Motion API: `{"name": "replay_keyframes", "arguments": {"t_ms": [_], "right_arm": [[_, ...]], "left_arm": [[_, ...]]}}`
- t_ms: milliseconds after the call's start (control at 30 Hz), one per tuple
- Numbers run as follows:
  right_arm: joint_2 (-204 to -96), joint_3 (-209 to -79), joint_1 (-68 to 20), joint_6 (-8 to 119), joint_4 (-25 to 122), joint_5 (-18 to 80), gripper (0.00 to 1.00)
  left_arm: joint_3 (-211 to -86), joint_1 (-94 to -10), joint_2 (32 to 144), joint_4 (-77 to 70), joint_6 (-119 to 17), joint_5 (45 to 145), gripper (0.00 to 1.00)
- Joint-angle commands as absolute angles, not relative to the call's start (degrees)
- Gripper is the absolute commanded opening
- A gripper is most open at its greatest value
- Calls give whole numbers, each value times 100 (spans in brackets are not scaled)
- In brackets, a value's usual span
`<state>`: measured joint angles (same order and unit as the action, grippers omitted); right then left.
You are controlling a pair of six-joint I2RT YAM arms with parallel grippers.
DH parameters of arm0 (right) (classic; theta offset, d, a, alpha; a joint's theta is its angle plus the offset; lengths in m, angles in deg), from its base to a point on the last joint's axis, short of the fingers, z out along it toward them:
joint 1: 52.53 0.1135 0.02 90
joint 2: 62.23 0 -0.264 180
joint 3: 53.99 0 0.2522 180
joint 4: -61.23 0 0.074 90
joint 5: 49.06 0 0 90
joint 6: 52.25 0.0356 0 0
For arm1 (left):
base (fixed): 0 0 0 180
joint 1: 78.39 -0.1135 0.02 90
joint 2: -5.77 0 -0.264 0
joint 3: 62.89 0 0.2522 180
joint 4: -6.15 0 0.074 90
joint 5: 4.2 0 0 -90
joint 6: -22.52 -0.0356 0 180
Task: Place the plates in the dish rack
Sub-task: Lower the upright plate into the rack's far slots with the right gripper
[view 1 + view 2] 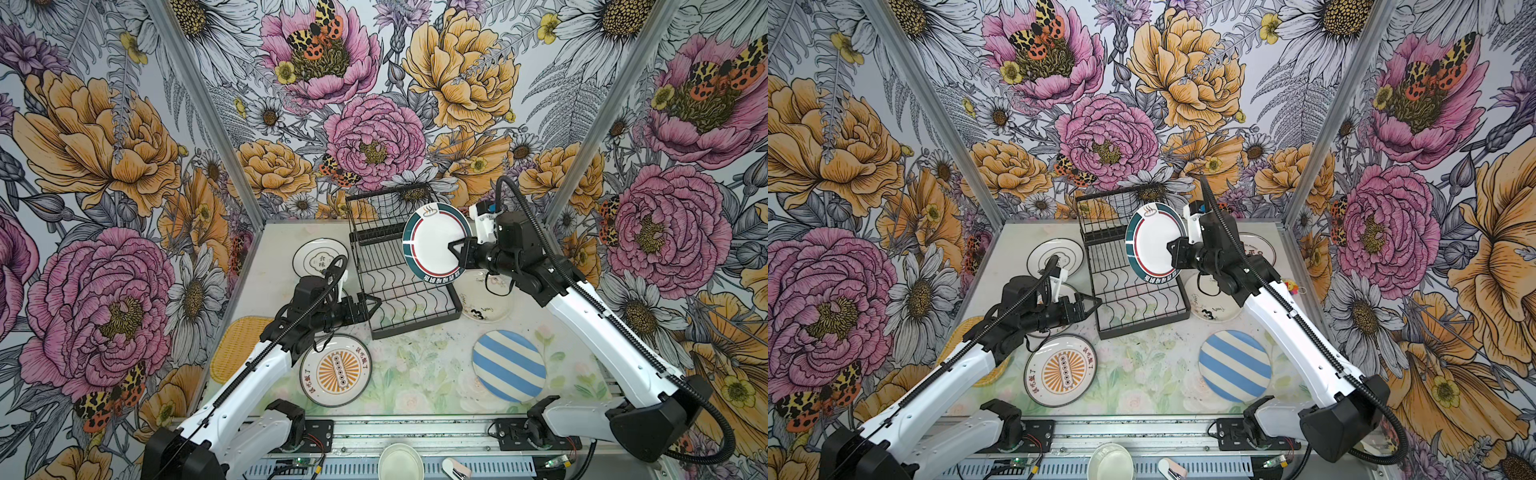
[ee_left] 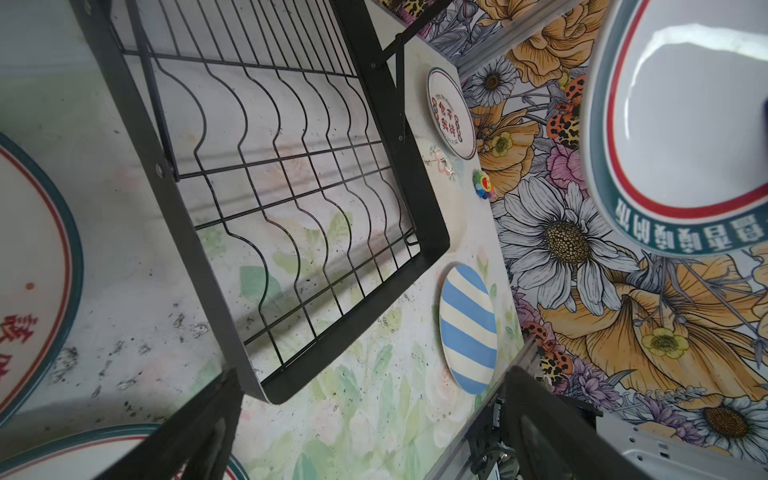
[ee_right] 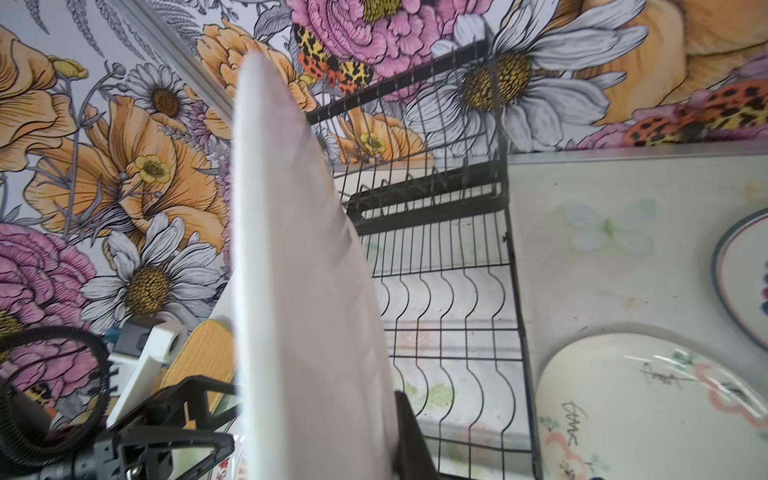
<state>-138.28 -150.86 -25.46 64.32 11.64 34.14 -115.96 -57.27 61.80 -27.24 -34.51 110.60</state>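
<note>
Holding teal-rimmed plate point(image 1: 432, 243) raised over rack point(image 1: 415, 330), right claw point(image 1: 456, 254) pinches its edge; left claw point(image 1: 373, 307) wide, empty. Rack bare, nothing loaded yet; striped plate point(image 1: 509, 365), sunburst plate point(image 1: 336, 371), others lie on table point(image 1: 419, 374).

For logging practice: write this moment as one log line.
right claw: shut on teal-rimmed plate, upright, not yet in dish rack | left claw: open, empty

White arm shells point(image 1: 232, 395), black joints point(image 1: 515, 232), black corrugated cables point(image 1: 505, 179); left claw point(image 1: 374, 307), right claw point(image 1: 451, 249) black, triangular.
</note>
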Motion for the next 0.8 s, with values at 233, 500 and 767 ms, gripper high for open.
{"name": "replay_keyframes", "arguments": {"t_ms": [233,500,767], "right_arm": [[-15025,-17151,-2511,5347,1407,5631,0],[-15735,-17694,-2503,4723,2091,6410,0],[-16278,-17969,-2498,4507,2585,6621,0]], "left_arm": [[-11857,-5791,6324,-2722,-3641,10552,99],[-11832,-5792,6364,-2669,-3611,10505,99],[-11856,-5807,6456,-2663,-3585,10532,99]]}}
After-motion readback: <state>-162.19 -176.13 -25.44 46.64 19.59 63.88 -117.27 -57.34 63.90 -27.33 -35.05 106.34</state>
